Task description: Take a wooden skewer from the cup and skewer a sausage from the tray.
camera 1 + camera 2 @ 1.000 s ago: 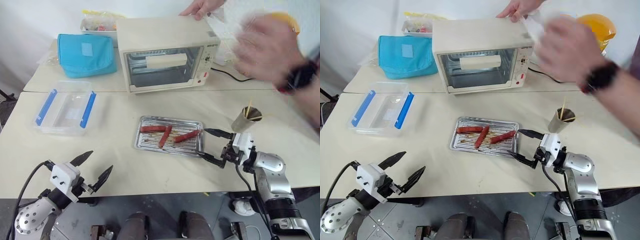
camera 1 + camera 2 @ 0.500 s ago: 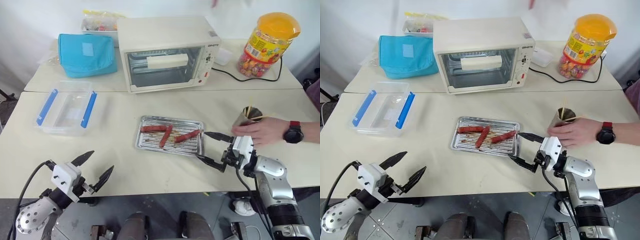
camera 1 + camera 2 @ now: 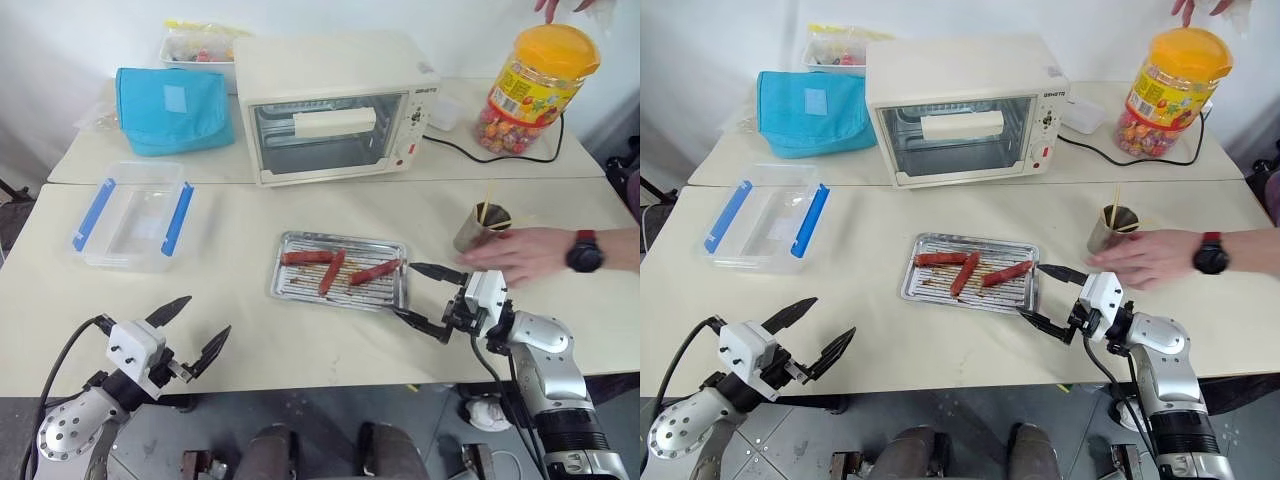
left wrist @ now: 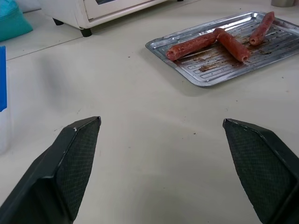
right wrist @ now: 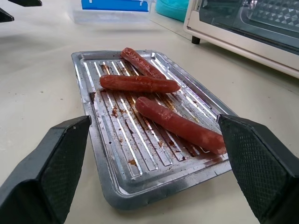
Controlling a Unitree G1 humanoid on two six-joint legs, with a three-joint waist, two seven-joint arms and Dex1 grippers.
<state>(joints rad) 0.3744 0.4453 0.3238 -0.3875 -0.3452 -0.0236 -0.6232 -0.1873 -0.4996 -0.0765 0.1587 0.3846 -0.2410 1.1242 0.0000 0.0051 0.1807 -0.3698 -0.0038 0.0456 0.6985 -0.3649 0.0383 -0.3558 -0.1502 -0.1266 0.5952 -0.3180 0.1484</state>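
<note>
The steel cup holds several wooden skewers at the right of the near table. A person's hand with a wristwatch lies flat just in front of it. The silver tray sits mid-table with three sausages on it. They also lie on the tray in the right wrist view as sausages. My right gripper is open at the tray's right edge, holding nothing. My left gripper is open above the table's front edge, left of the tray.
A toaster oven, blue bag and orange-lidded candy jar stand on the far table. A power cord runs between oven and jar. A clear box with blue clips sits at left. Another hand hovers above the jar.
The person's hand let go of the cup and now lies flat beside it; the cup stands slightly farther back. A hand appeared above the jar. Both grippers stayed put.
</note>
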